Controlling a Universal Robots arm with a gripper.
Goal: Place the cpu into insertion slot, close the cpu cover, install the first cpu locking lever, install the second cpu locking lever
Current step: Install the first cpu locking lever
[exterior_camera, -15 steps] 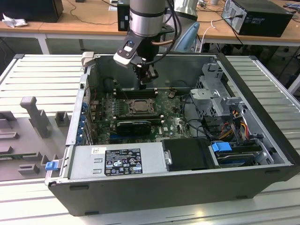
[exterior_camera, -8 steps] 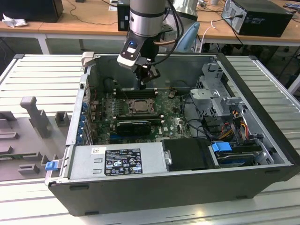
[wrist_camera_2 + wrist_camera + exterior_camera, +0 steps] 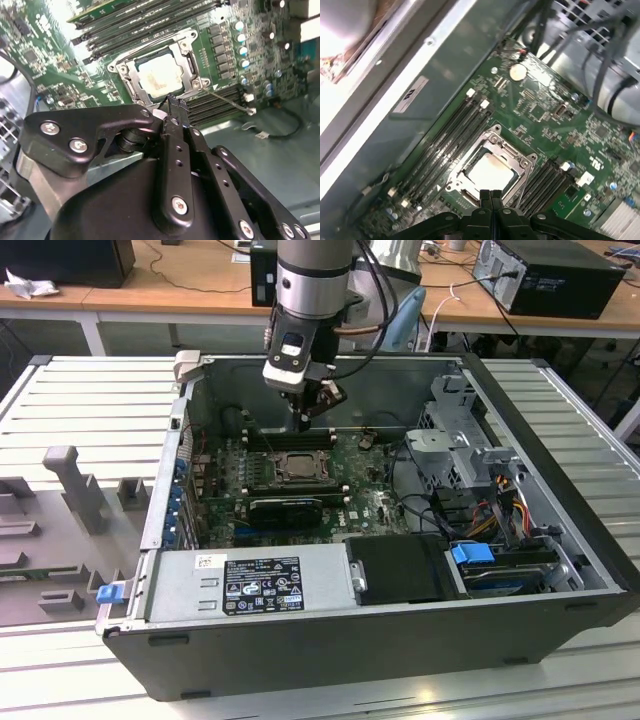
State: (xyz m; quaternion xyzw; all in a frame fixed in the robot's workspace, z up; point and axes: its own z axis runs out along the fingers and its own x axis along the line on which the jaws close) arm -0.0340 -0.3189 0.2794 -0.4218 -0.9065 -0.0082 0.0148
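Open case (image 3: pixel 400 640) sits centre frame in the exterior view, with the arm (image 3: pixel 312 280) entering from the upper centre. The gripper (image 3: pixel 305 418) hangs inside the case, just above the far edge of the slot (image 3: pixel 318 472), at centre frame and slightly toward the exterior view's left.

Pincer: in both wrist views the two fingertips (image 3: pixel 491 194) are pressed together with no gap. Nothing is seen between them, and they do not touch the board.

The cpu (image 3: pixel 159 76) is seated in the slot, pale top facing up and lying flat.

The cover (image 3: pixel 192 62) is down over it, its frame lying around the chip with the chip showing through the window.

In the second wrist view a thin metal lever (image 3: pixel 227 101) runs out from one socket corner across the memory slots (image 3: pixel 130 25). Cannot tell whether it is latched.

The green motherboard (image 3: pixel 370 505) surrounds the socket, and the long black memory slots flank it on two sides.
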